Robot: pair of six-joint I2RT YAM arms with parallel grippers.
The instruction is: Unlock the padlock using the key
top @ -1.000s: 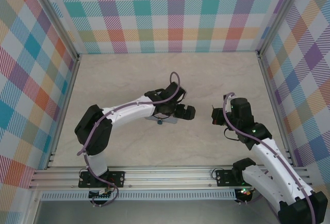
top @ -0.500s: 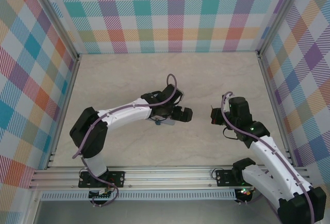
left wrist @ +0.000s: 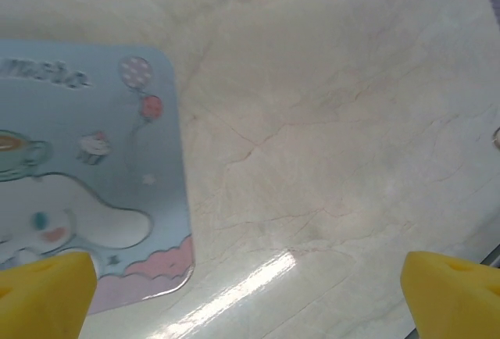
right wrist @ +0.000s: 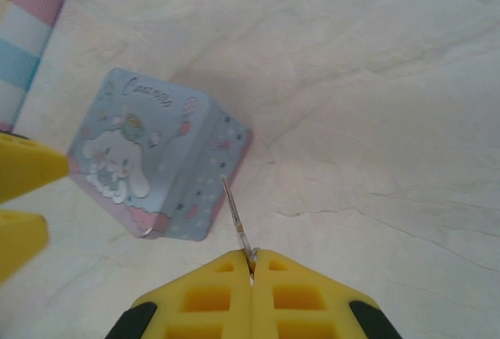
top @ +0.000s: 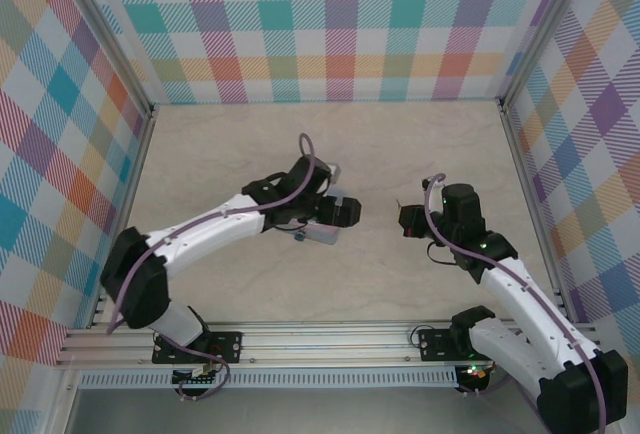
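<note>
My right gripper (right wrist: 251,265) is shut on the key (right wrist: 236,218), a thin metal blade that sticks forward with its tip over the side of a pale blue cartoon tin (right wrist: 148,159). In the top view the right gripper (top: 405,220) hangs a short way right of the tin (top: 322,233). My left gripper (top: 340,212) hovers open above the tin's right end, with nothing between its yellow fingertips (left wrist: 47,284). The tin's lid (left wrist: 86,175) lies under the left finger. A small blue speck (top: 299,237) shows at the tin's left end, too small to tell whether it is the padlock.
The pale marble-patterned table (top: 230,154) stretches bare behind and to the left of the arms. Checkered walls (top: 340,24) close in three sides. A metal rail (top: 320,339) runs along the near edge. The left gripper's yellow fingers (right wrist: 23,167) show at the left of the right wrist view.
The left arm has drawn back, carrying its open gripper up and to the left. The right gripper, still shut on the key, has edged left towards the tin.
</note>
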